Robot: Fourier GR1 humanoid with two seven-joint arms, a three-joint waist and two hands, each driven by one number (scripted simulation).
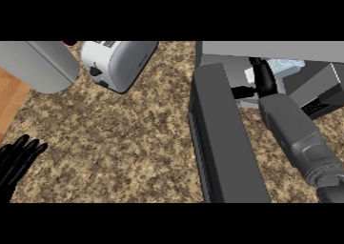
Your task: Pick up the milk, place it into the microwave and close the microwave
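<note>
- Head view: right hand (261,78) inside the microwave (273,50), fingers curled round the pale milk (285,66).
- Open microwave door (224,143) beside the forearm.
- Toaster (118,62) well apart on the counter (118,143).
- Left hand (14,162) open, resting at left edge.

Lying inside grey box-shaped microwave (322,90): pale blue milk carton (285,66); standing well left of it: silver rounded toaster (118,62).

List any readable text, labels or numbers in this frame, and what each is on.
None can be read.
Milk carton inside the microwave: pale faces, no print legible.
Toaster: dark knob and lever, no markings.
Microwave door: plain dark surface.
Grey appliance at upper left: blank.
</note>
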